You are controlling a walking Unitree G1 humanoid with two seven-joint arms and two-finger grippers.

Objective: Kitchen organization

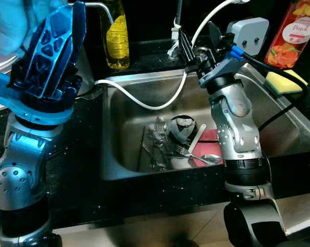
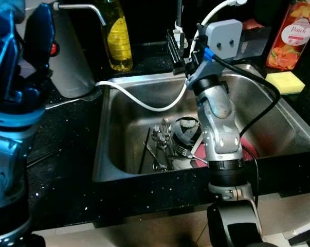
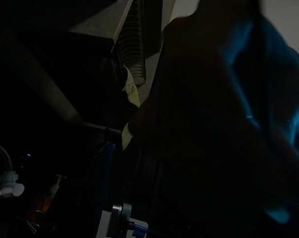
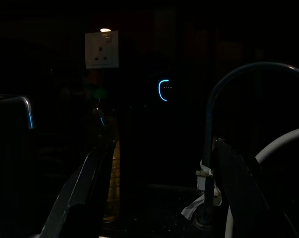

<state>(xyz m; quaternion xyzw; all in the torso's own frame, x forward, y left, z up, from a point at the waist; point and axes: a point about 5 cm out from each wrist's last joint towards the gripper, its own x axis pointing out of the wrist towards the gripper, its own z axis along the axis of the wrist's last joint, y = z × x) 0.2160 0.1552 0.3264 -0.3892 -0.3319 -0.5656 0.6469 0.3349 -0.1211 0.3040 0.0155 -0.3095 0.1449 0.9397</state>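
A steel sink (image 1: pixel 119 154) holds a dark bowl (image 1: pixel 183 128), several forks and spoons (image 1: pixel 157 141) and a red plate (image 1: pixel 210 149). My right gripper (image 1: pixel 198 38) is open above the sink's back rim, next to the faucet (image 1: pixel 176 31), with nothing between its fingers (image 4: pixel 82 193). The faucet's curved pipe (image 4: pixel 223 94) stands just beyond them in the right wrist view. My left gripper (image 1: pixel 52 46) is raised close to the head camera at the upper left, above the black counter (image 1: pixel 77 170). Its wrist view is too dark to read.
A white hose (image 1: pixel 144 100) drapes across the sink's back. A yellow soap bottle (image 1: pixel 116 36) stands behind the rim, with a grey jug (image 2: pixel 70 56) to its left. A yellow sponge (image 1: pixel 283 82) and a peach bottle (image 1: pixel 293 31) sit at the right. A wall socket (image 4: pixel 102 49) is behind.
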